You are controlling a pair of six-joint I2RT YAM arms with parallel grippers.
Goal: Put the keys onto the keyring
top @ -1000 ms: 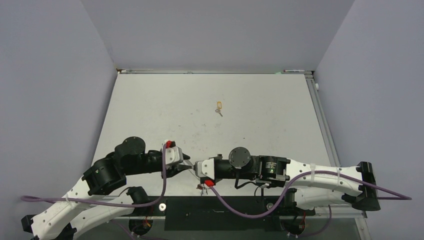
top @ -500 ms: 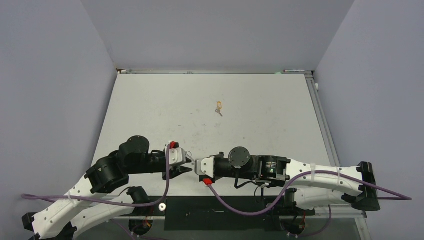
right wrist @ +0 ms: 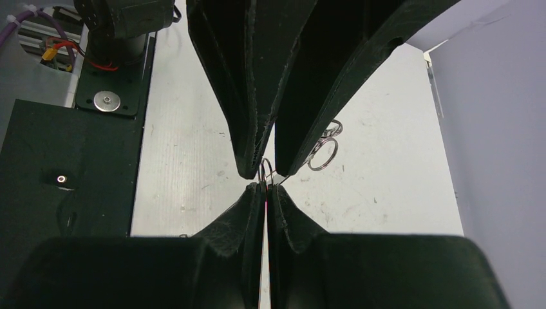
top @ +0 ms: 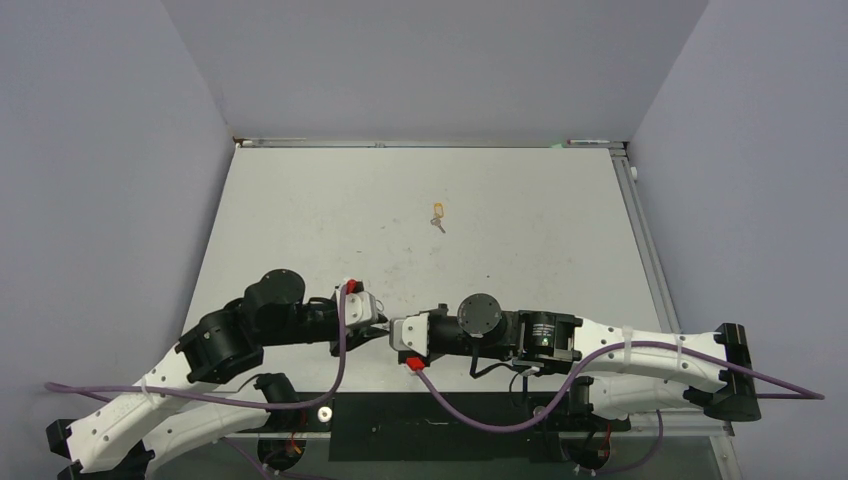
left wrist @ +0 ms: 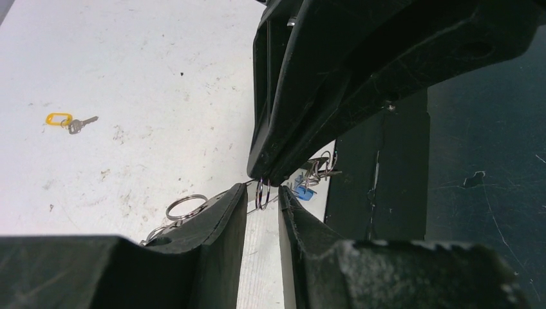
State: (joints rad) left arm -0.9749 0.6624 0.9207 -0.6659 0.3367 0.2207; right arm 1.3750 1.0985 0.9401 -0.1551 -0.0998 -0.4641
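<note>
My left gripper (top: 382,329) and right gripper (top: 394,335) meet tip to tip well above the table's near edge. In the right wrist view my right gripper (right wrist: 266,187) is shut on a thin red sliver, seemingly a red key tag, and a small wire ring (right wrist: 266,170) sticks out of its tips. In the left wrist view my left gripper (left wrist: 263,190) is narrowly open with that ring (left wrist: 263,193) between its tips. Silver rings (left wrist: 185,206) show beside the left finger. A blue tag (left wrist: 305,192) and keys (left wrist: 320,168) sit behind. I cannot make out the large keyring with certainty.
A yellow-tagged key (top: 438,213) lies alone mid-table, also in the left wrist view (left wrist: 69,121). The black base plate (top: 450,415) runs along the near edge under the arms. Grey walls close the table on three sides.
My left gripper has moved right until its tips straddle the ring at the right gripper's tips. The right gripper has hardly moved. A small item seen below it earlier no longer shows.
</note>
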